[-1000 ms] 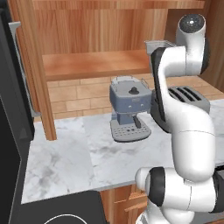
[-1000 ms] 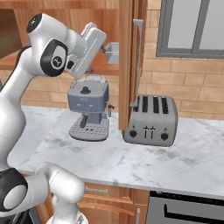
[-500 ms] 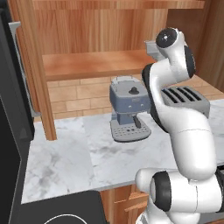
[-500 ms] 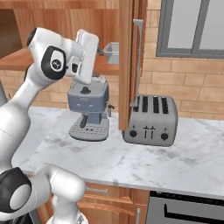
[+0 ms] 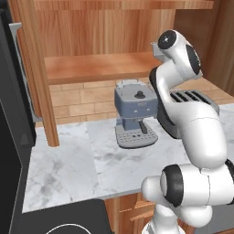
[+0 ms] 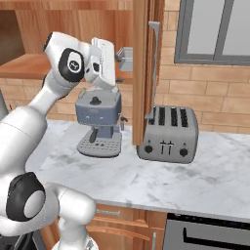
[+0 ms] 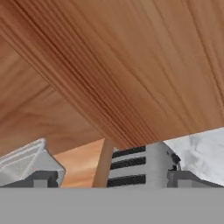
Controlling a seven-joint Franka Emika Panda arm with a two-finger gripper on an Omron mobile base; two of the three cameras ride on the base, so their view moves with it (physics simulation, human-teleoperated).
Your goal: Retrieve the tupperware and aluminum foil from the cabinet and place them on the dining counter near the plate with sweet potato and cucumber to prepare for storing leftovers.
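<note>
No brand, label or readable writing showed on anything. One small shallow rectangular container of translucent grey-white plastic, the tupperware (image 6: 124, 58), sat on the plain wooden shelf board of the warm brown wooden wall cabinet (image 5: 98, 67), near the shelf's right end beside the upright wooden door edge; in the hand view its rimmed corner (image 7: 27, 162) lay at the lower left, just beside one fingertip. The end effector (image 7: 111, 178) was spread wide with nothing between its two dark tips (image 7: 41, 178), up at shelf height close to the container.

On the white-grey veined marble counter (image 6: 161, 179) stood one blue-grey boxy coffee machine (image 6: 99, 124) with a round black knob on top and a perforated drip tray, and one silver slotted toaster (image 6: 168, 134) with four slots and dark front controls, well apart from each other, with the cabinet door edge between them in the right base view. Brick-patterned tan wall ran behind them. One grey-framed window (image 6: 215, 31) sat above the toaster.
</note>
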